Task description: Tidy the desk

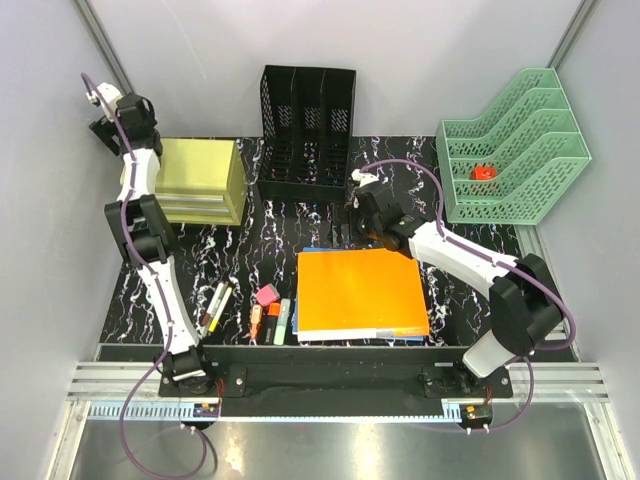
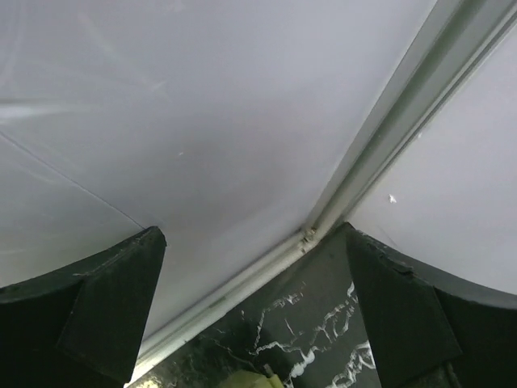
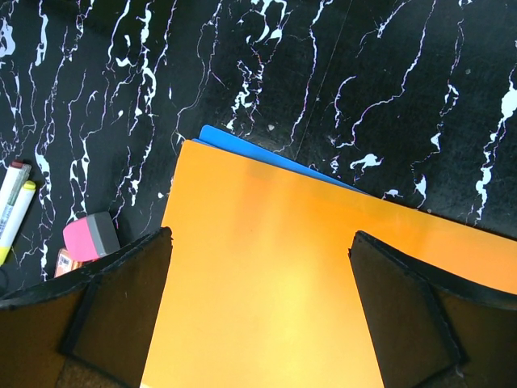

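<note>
The desk (image 1: 270, 240) is a black tabletop with white veins. An orange folder (image 1: 360, 290) lies on a blue folder (image 1: 312, 250) at its near middle. My right gripper (image 1: 352, 222) hovers open and empty over the orange folder's far left part (image 3: 266, 307); the blue folder's edge (image 3: 218, 139) shows past it. My left gripper (image 1: 103, 118) is raised high at the far left, open and empty, facing the wall corner above the desk (image 2: 307, 323). It holds nothing between its fingers (image 2: 113, 307).
A black mesh file holder (image 1: 305, 130) stands at the back, a green tiered tray (image 1: 515, 160) with a red item (image 1: 484, 172) at back right, a yellow drawer box (image 1: 200, 180) at back left. Pens (image 1: 218, 305), a pink eraser (image 1: 266, 296) and highlighters (image 1: 283, 320) lie near left.
</note>
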Controlling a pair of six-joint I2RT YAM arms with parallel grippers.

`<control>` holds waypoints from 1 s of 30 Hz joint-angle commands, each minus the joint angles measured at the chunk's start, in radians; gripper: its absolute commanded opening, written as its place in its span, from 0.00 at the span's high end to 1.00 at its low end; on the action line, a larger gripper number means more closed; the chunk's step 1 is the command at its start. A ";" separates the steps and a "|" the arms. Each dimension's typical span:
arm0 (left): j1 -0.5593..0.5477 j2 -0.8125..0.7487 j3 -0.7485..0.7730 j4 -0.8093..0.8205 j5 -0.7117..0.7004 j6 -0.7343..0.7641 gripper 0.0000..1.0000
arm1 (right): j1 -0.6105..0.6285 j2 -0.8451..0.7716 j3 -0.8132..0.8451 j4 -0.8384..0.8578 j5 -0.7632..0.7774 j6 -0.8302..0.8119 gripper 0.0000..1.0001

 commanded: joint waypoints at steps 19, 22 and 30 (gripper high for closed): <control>0.072 -0.332 -0.474 -0.355 1.138 0.034 0.09 | 0.011 -0.046 -0.001 0.062 0.037 0.001 0.00; 0.069 -0.407 -0.585 -0.381 1.211 0.089 0.11 | 0.011 -0.033 0.015 0.077 0.051 0.007 0.00; 0.069 -0.566 -0.799 -0.466 1.264 0.230 0.12 | 0.011 0.190 0.244 0.163 0.020 0.057 0.00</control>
